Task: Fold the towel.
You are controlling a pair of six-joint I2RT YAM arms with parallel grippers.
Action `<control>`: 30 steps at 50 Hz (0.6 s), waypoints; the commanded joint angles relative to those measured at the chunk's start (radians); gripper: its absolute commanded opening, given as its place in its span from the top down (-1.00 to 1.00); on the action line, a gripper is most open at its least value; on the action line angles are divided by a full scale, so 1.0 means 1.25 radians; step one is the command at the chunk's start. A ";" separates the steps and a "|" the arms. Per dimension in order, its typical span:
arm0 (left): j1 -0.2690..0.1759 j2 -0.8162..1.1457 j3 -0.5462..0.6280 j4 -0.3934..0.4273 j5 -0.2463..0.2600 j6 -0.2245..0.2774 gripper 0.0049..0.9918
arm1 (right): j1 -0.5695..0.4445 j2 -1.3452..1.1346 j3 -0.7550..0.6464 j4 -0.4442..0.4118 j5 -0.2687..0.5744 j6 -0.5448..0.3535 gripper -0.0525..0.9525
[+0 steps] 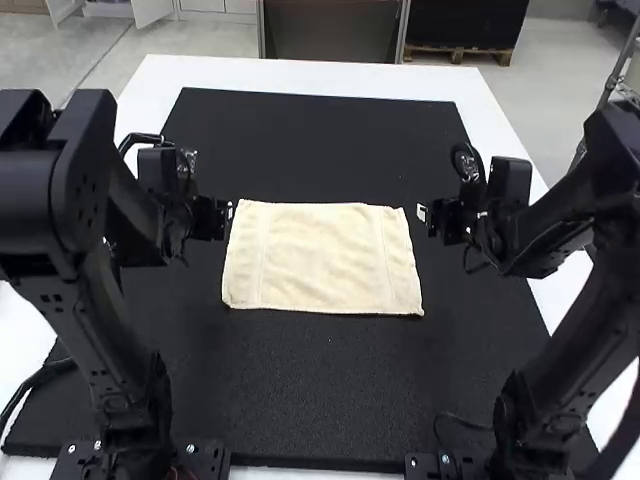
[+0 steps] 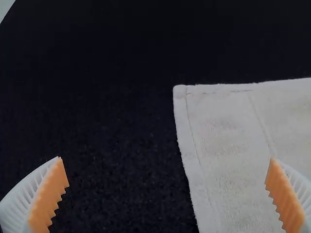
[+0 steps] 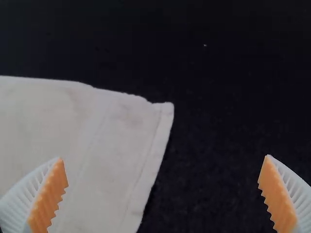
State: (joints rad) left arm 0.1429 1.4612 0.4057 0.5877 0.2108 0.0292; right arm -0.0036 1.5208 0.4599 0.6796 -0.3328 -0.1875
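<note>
The cream towel (image 1: 320, 258) lies spread as a flat rectangle on the black mat, its long sides running left to right. My left gripper (image 1: 228, 212) hangs at the towel's far left corner, and my right gripper (image 1: 422, 212) is just beyond its far right corner. In the left wrist view, my left gripper (image 2: 167, 194) has its fingers wide apart over the left edge of the towel (image 2: 238, 141). My right gripper (image 3: 163, 194) likewise stands open above the right edge of the towel (image 3: 97, 145). Neither one holds any cloth.
A black mat (image 1: 320, 390) covers most of the white table (image 1: 300, 75). The two arms stand on either side of the towel, their bases at the near edge.
</note>
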 commanded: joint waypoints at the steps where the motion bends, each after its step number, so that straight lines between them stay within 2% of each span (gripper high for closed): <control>1: -0.011 0.008 0.023 0.040 0.008 0.032 -0.88 | 0.007 0.033 0.042 0.012 0.006 0.004 -0.92; 5: -0.012 0.028 0.041 0.062 0.000 0.020 -0.88 | 0.008 0.063 0.055 0.022 0.005 0.010 -0.92; 15: -0.012 0.106 0.116 0.016 0.017 0.020 -0.89 | 0.009 0.125 0.079 0.054 0.006 0.010 -0.92; 19: -0.012 0.132 0.133 0.012 0.028 0.020 -0.90 | 0.009 0.143 0.091 0.058 0.004 0.010 -0.92; 27: -0.012 0.183 0.170 -0.009 0.074 0.020 -0.90 | 0.014 0.187 0.125 0.066 0.001 0.014 -0.92; 30: -0.012 0.203 0.181 -0.012 0.076 0.021 -0.90 | 0.021 0.206 0.136 0.074 0.002 0.014 -0.92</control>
State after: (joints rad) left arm 0.1326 1.6848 0.5900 0.5720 0.2626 0.0448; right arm -0.0017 1.7435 0.5892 0.7521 -0.3328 -0.1795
